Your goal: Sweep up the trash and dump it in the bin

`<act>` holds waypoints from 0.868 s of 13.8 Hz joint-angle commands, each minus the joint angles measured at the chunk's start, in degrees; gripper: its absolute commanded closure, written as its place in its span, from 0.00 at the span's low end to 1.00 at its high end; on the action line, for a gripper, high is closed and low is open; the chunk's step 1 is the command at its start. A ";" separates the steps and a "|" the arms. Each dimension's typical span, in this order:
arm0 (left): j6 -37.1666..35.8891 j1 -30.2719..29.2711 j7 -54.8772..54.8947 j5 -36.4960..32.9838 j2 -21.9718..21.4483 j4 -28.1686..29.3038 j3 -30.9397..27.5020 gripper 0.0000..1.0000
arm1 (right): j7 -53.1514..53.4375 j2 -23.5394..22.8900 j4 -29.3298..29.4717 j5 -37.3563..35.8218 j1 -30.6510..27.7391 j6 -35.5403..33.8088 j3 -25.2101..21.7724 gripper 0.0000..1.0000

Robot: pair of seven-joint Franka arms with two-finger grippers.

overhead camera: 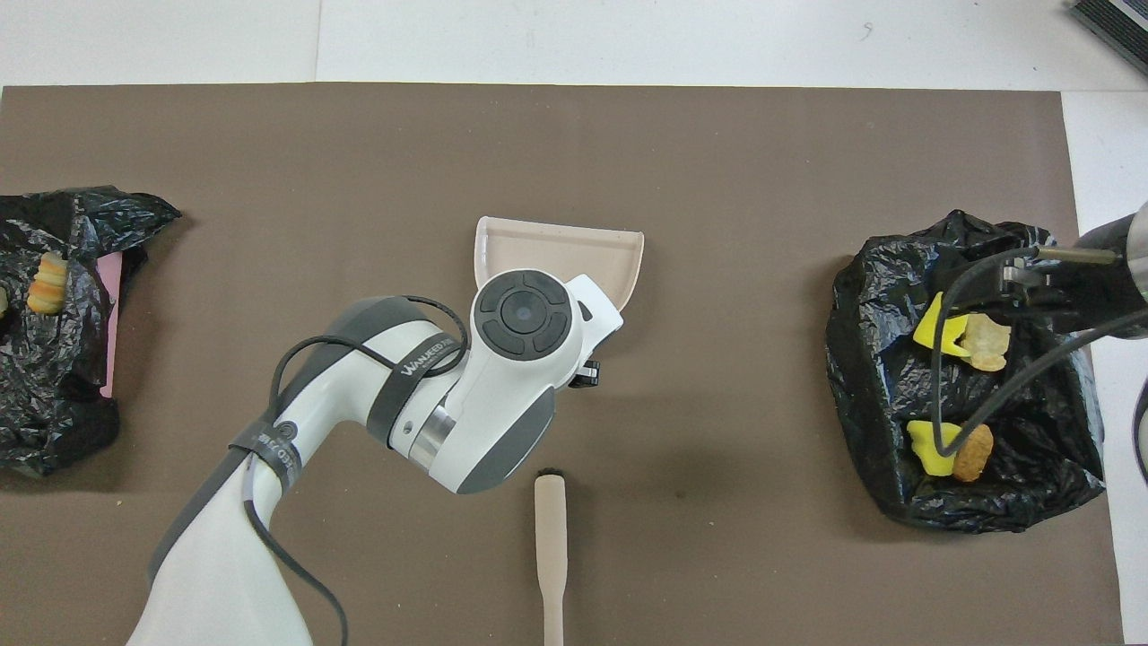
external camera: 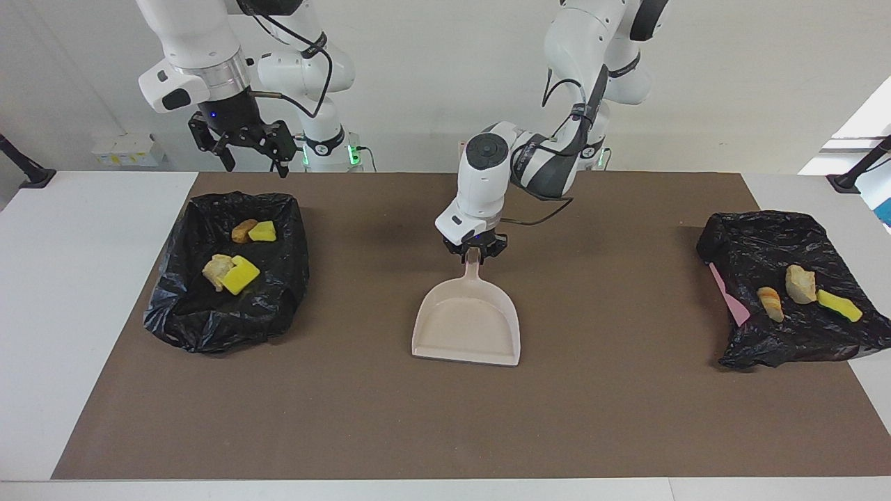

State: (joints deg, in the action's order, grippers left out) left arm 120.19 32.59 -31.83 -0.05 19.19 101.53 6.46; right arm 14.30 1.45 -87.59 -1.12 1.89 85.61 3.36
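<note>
Left end effector (external camera: 473,252) at the dustpan (external camera: 468,327) handle, mid-counter; grip state unreadable. Right end effector (external camera: 245,145) spread above a trash (external camera: 240,274) bag (external camera: 209,320). Bare mat (external camera: 431,417) past the dustpan lip.

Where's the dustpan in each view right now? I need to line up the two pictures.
Facing view: the dustpan lies mid-mat, its handle up at the left gripper, its open mouth toward the bottom edge.
Overhead view: only the dustpan's wide mouth shows, just above centre; the left arm covers the rest.
Shared landmark: the black bin bag with four scraps at the right arm's end, left in facing, right in overhead.
</note>
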 commanded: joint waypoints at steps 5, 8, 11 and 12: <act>-0.48 -9.62 2.81 0.14 -3.37 -0.63 -1.45 0.00 | -1.91 0.83 -0.91 1.21 -0.66 0.44 0.15 0.00; 1.19 -17.54 11.31 0.14 -3.37 -1.25 -1.45 0.00 | -1.91 0.83 -0.91 1.21 -0.66 0.35 0.15 0.00; 1.10 -22.99 23.36 0.14 -3.55 -2.57 -1.45 0.00 | -1.91 0.83 -0.91 1.21 -0.66 0.35 0.15 0.00; 0.23 -24.40 25.91 0.14 -3.81 -3.44 -1.45 0.00 | -1.91 0.83 -0.91 1.21 -0.66 0.44 0.15 0.00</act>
State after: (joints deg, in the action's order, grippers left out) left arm 120.96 10.13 -10.26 -0.08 16.29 98.88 4.41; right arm 14.30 1.45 -87.59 -1.12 1.89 85.60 3.36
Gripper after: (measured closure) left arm 0.000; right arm 0.000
